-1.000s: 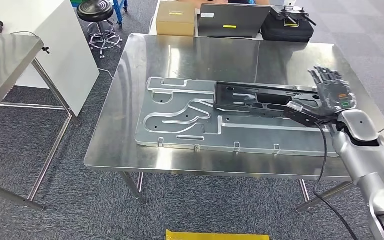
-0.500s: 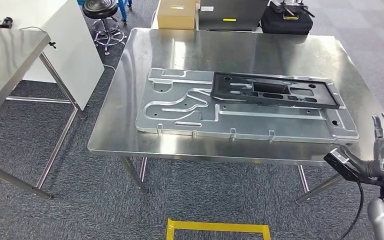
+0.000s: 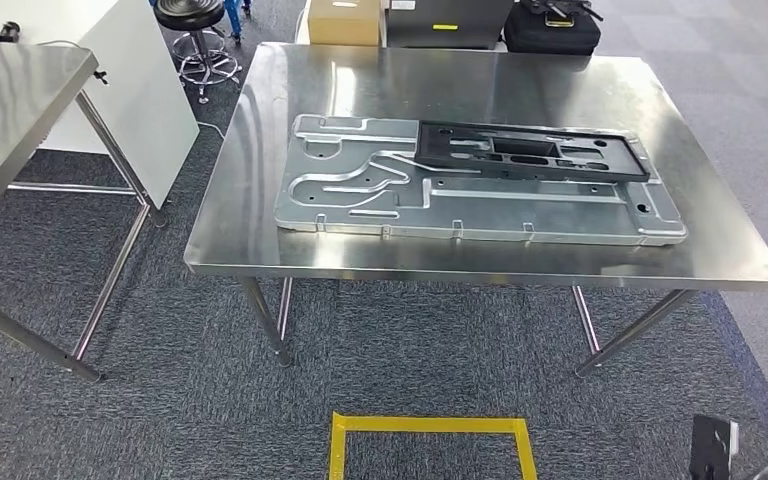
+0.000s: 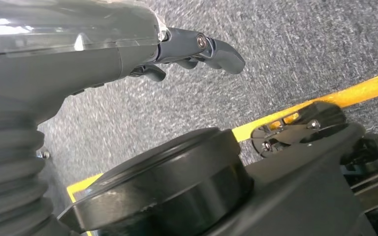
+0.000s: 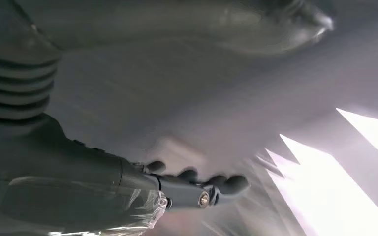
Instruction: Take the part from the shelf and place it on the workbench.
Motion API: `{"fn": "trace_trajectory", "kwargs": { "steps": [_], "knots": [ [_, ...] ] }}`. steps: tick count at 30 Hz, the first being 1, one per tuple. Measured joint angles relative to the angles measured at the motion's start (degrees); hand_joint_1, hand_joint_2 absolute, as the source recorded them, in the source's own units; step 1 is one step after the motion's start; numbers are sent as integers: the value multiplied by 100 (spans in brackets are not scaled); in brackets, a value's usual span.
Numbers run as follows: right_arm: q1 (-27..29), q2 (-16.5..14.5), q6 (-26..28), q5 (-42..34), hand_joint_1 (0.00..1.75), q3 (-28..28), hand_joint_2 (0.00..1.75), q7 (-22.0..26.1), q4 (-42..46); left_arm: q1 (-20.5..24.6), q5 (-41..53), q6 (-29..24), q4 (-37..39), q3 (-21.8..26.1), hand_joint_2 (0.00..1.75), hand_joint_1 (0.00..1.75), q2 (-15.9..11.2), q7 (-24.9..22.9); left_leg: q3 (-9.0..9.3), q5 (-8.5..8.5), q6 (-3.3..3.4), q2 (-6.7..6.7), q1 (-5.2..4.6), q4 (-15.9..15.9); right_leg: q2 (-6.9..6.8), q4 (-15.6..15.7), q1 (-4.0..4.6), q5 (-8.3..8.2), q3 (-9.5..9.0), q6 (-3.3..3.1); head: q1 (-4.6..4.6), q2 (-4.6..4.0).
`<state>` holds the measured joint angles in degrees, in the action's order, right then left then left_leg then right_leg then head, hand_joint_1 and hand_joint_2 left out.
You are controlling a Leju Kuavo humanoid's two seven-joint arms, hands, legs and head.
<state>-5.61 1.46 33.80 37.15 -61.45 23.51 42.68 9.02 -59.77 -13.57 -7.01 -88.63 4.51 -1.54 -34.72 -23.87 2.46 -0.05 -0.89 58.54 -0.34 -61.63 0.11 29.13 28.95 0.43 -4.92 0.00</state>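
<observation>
Left robot hand (image 4: 177, 49): hangs low over grey carpet beside a strip of yellow floor tape (image 4: 320, 101). Fingers (image 4: 216, 49) open and nearly straight, nothing in them.

Right robot hand (image 5: 192, 189): picture badly blurred. Fingers (image 5: 226, 184) extend in a row with nothing visible between them, but whether spread or together I cannot tell. The backdrop is a grey smear with bright streaks.

Outward, from the head view: the black part (image 3: 532, 150), a flat frame with cut-outs, lies on the surface (image 3: 480, 262). It rests on top of a large stamped metal panel (image 3: 360, 195), over that panel's far right portion, and lies flat, touching the panel. Neither hand is near it.

Beyond the surface: a cardboard box (image 3: 344, 20), a dark case (image 3: 550, 28), and a stool (image 3: 192, 25) at far left. A second metal table (image 3: 10, 100) stands to the left. A yellow floor marking (image 3: 430, 440) sits on the carpet in front.

Judgement: placement looks done, with the part down and released.

Risks from here: the part sits loose on a ridged panel, not on bare steel, so a knock to the table could slide it. An arm swinging close to the near edge might clip the panel's tabs.
</observation>
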Motion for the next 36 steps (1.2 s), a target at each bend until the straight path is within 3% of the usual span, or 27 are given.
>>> {"fn": "trace_trajectory", "kwargs": {
  "steps": [2,4,5,7,9,10,11,13,14,15,17,19,20,21,22,24,25,26,27,28,29,31,32,33,35,36],
  "knots": [
    [-53,-300,-206,-153,0,-429,175,-1307,-925,23,42,-6,-3,0,0,0,11,-9,-27,92,-80,22,26,-14,-2,462,66,110,-252,-95,0,0],
    [-16,-614,-298,-145,0,-673,175,-2050,-1526,14,46,-18,-3,1,0,0,8,-11,-73,145,-165,35,41,-23,2,530,71,8,-193,-134,-1,0],
    [-19,-740,-338,-132,0,-756,175,-2233,-1788,11,44,-26,-3,1,0,0,4,-11,-115,47,-208,33,39,38,6,549,50,-71,-126,-163,-2,0],
    [-62,-921,-651,-33,0,-879,175,-2547,-2207,14,4,-71,-3,5,0,0,-4,16,-238,-477,-285,23,50,457,8,576,16,-236,46,-218,-4,0],
    [-71,-1009,-1364,230,0,-910,175,-2814,-2453,1,-105,-149,-3,24,0,0,-8,88,-336,-1024,-344,22,78,1143,5,565,24,-379,235,-249,-4,0],
    [-66,-1033,-1692,472,0,-866,131,-2869,-2540,-12,-158,-175,-3,39,0,0,-10,112,-331,-1085,-365,23,90,1419,-2,549,26,-451,340,-248,-4,0],
    [-60,-1049,-1905,827,0,-772,87,-2915,-2621,-22,-177,-175,-3,52,0,0,-14,97,-260,-995,-381,23,98,1559,-9,523,27,-522,455,-238,-4,0],
    [-49,-1055,-2030,1833,0,-356,0,-3245,-2753,-25,-93,-115,-3,52,0,0,-23,-51,147,-642,-391,23,115,1272,-19,439,23,-651,697,-205,-4,0],
    [-41,-1044,-2055,2328,0,-68,0,-3485,-2801,-22,-17,-74,-3,40,0,0,-28,-149,479,-604,-384,22,117,878,-19,387,27,-703,798,-182,-4,0],
    [-29,-1030,-2083,2714,0,238,0,-3673,-2838,-20,49,-45,-3,27,0,0,-34,-227,807,-678,-357,19,113,416,-20,335,32,-750,874,-154,-4,0],
    [-3,-990,-2131,3054,0,719,0,-3787,-2884,-33,117,-22,-3,12,0,0,-43,-304,1173,-887,-275,18,88,-180,-28,294,39,-857,934,-96,-4,0],
    [26,-951,-2136,3116,0,1006,87,-3758,-2914,-60,124,-19,-3,11,0,0,-50,-324,1136,-828,-177,42,78,-269,-24,319,19,-965,947,-30,-4,0],
    [39,-933,-2132,3128,0,1106,131,-3744,-2926,-65,123,-18,-3,11,0,0,-54,-330,1079,-757,-133,59,82,-270,-10,292,4,-898,973,7,-4,0],
    [50,-917,-2116,3149,0,1195,131,-3718,-2938,-66,121,-18,-3,11,0,0,-58,-333,1004,-674,-96,74,94,-279,4,172,-12,-700,1017,45,-4,0],
    [61,-905,-2072,3187,0,1282,87,-3673,-2951,-62,122,-19,-3,11,0,0,-63,-334,916,-592,-70,86,104,-282,17,-56,-32,-392,1075,79,-4,0],
    [73,-907,-1975,3280,0,1451,87,-3611,-2980,-54,157,-33,-3,11,0,0,-78,-346,707,-432,-55,85,101,-271,21,-769,-58,221,1194,137,-4,0],
    [76,-911,-1987,3274,0,1519,131,-3627,-2998,-48,185,-46,-3,11,0,0,-88,-354,599,-354,-62,87,99,-258,21,-1092,-70,327,1208,154,-4,0],
    [73,-915,-2049,3222,0,1562,175,-3691,-3015,-37,216,-59,-3,10,0,0,-98,-362,488,-280,-74,89,99,-238,20,-1290,-79,282,1160,162,-4,0],
    [70,-918,-2134,3141,0,1581,175,-3778,-3027,-28,240,-70,-3,10,0,0,-106,-366,382,-215,-87,91,100,-213,20,-1298,-85,120,1023,161,-4,0],
    [69,-920,-2206,3070,0,1582,131,-3860,-3035,-21,253,-78,-3,9,0,0,-114,-362,284,-158,-102,91,101,-188,20,-1113,-89,-54,794,150,-4,0],
    [68,-921,-2254,3040,0,1582,87,-3948,-3038,-12,264,-81,-3,9,0,0,-119,-354,200,-102,-121,87,99,-164,22,-745,-87,-126,468,124,-4,0],
    [66,-922,-2349,3078,0,1585,0,-4113,-3044,1,289,-85,-3,9,0,0,-125,-322,89,3,-173,79,85,-135,25,123,-60,1,-142,49,-4,0],
    [61,-922,-2403,3109,0,1592,0,-4195,-3048,8,305,-86,-3,9,0,0,-129,-302,53,59,-208,79,82,-130,26,423,-41,113,-311,15,-4,0],
    [59,-922,-2444,3126,0,1598,0,-4257,-3052,9,326,-86,-3,9,0,0,-133,-282,28,114,-242,82,82,-135,26,566,-25,156,-355,-13,-4,0],
    [67,-923,-2460,3087,0,1602,87,-4305,-3061,11,380,-85,-3,9,0,0,-147,-257,-39,121,-307,74,85,-99,5,634,-45,81,-280,-75,-4,0],
    [72,-924,-2434,3052,0,1599,131,-4277,-3063,17,416,-81,-3,9,0,0,-153,-249,-85,-34,-330,62,85,12,-15,648,-55,9,-219,-115,-4,0]
  ]
}}
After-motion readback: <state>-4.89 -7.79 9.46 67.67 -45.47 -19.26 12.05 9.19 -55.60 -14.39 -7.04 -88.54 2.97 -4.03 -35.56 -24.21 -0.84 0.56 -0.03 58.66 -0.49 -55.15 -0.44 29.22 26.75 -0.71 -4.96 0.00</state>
